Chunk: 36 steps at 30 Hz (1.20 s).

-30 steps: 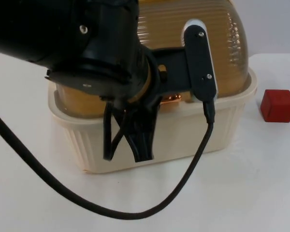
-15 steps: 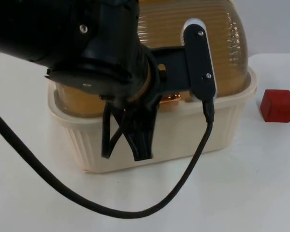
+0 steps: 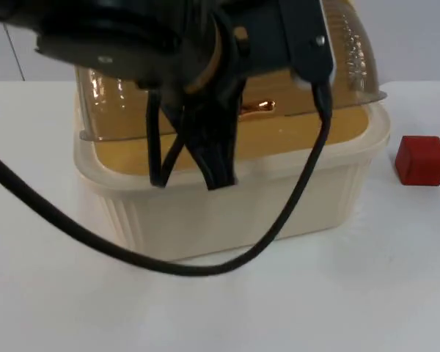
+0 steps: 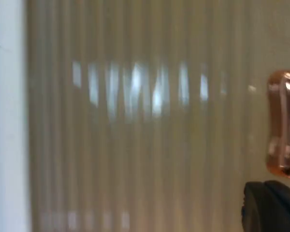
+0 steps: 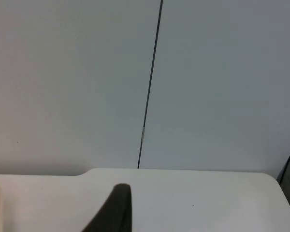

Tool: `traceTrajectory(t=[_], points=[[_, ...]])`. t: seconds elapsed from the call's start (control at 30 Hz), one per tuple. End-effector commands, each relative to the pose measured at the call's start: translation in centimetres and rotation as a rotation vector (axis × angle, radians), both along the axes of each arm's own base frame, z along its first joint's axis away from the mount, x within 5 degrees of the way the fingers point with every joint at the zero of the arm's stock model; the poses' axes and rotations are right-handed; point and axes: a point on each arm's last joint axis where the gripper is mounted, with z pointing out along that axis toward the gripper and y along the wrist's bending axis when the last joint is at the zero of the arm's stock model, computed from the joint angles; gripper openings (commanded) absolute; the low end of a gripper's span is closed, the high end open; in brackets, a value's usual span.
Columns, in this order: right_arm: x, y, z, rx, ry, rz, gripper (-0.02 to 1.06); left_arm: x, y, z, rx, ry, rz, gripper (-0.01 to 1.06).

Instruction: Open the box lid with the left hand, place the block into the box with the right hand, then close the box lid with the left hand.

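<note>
Lifting the translucent amber ribbed dome lid [image 3: 352, 55] off the cream rectangular plastic box [image 3: 227, 205] is the step in hand, and the left gripper [image 3: 194, 158] is hanging over the near middle of the box, its two black fingers closed together and pointing down in front of the lid's near edge. The lid is standing a little clear of the box rim along the near side, so the opening is looking only partly done. A small shiny copper handle [image 3: 257, 108] is sitting on the lid just right of the fingers; in the left wrist view the same handle [image 4: 284, 123] is showing beside the ribbed lid surface, close to a black fingertip. Whether the fingers are hooking the lid or handle is not something I can tell. To do this well, the left arm should probably be swinging the lid up and back along the arc of its hinge, not pulling straight up, so the box is not dragging across the white table [image 3: 396, 279]. The small red cube block [image 3: 422, 159] is resting on the table right of the box, apart from it. The right gripper [image 5: 113, 210] is waiting, facing the grey partition wall [image 5: 208, 82]; its finger spread I cannot tell.
</note>
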Motion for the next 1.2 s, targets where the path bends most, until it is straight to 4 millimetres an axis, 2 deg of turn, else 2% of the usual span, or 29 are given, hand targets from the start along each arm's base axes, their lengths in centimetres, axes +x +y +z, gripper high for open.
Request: traceTrajectory(t=[0.0, 0.27, 0.4, 0.47, 0.7, 0.9, 1.17], points=[[-0.1, 0.0, 0.2, -0.004, -0.008, 0.002, 1.00, -0.1, 0.1, 0.8, -0.033, -0.003, 0.025, 0.00], [-0.1, 0.0, 0.1, -0.004, -0.007, 0.002, 1.00, 0.3, 0.3, 1.2, 0.010, -0.049, 0.018, 0.00], [-0.1, 0.0, 0.1, -0.004, -0.007, 0.002, 1.00, -1.3, -1.1, 0.8, -0.135, 0.122, -0.021, 0.00], [-0.1, 0.0, 0.1, -0.004, -0.007, 0.002, 1.00, -1.4, -1.4, 0.8, -0.158, 0.145, -0.041, 0.00], [-0.1, 0.0, 0.1, -0.004, -0.007, 0.002, 1.00, -1.3, -2.1, -0.2, -0.170, 0.171, -0.090, 0.00], [-0.2, 0.0, 0.1, 0.001, -0.001, 0.002, 1.00, -1.0, -2.7, -2.5, -0.116, 0.225, -0.096, 0.00], [-0.2, 0.0, 0.0, 0.007, 0.011, -0.002, 1.00, -0.9, -2.8, -3.3, -0.093, 0.229, -0.105, 0.00]])
